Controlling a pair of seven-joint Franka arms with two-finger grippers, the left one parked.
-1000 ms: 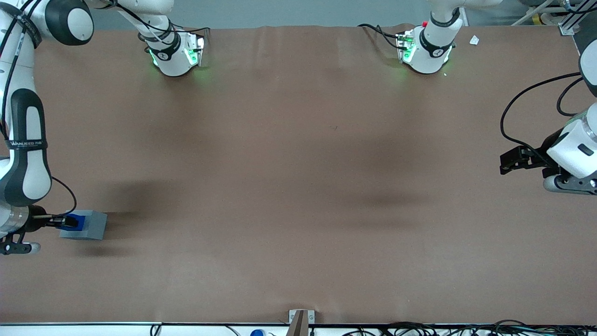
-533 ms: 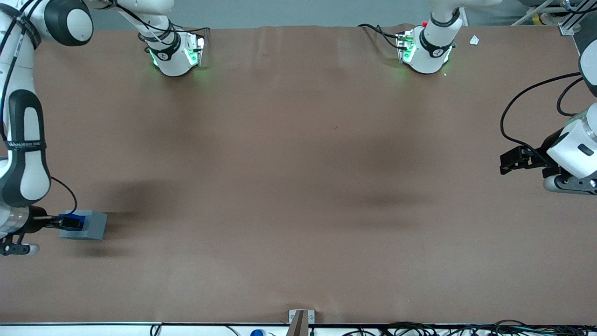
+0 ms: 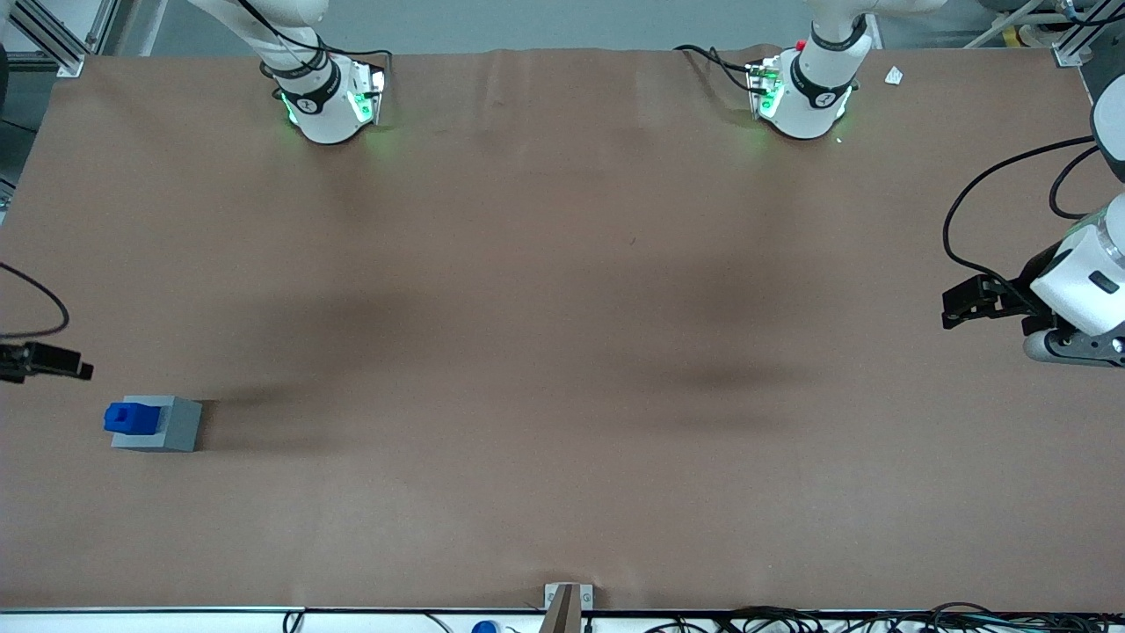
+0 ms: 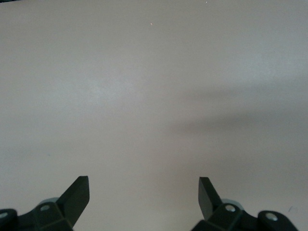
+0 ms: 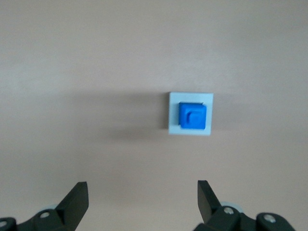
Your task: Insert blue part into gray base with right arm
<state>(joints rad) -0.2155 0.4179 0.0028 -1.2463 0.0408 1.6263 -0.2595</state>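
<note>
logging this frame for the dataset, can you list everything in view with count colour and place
blue part: 1, bright blue, seated in the top of the gray base, standing up out of it
gray base: 1, light gray, on the table toward the working arm's end
table: 1, brown cover, under everything
paper scrap: 1, white, on the table near the parked arm's mount
right arm's pincer: 1, black, open, raised well above the blue part, holding nothing

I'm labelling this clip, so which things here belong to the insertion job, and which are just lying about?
Job:
- blue part, sitting in the top of the gray base
- gray base, toward the working arm's end of the table
- gripper, open, high above both, holding nothing

Lying about:
- white scrap, near the parked arm's base
- brown table cover
</note>
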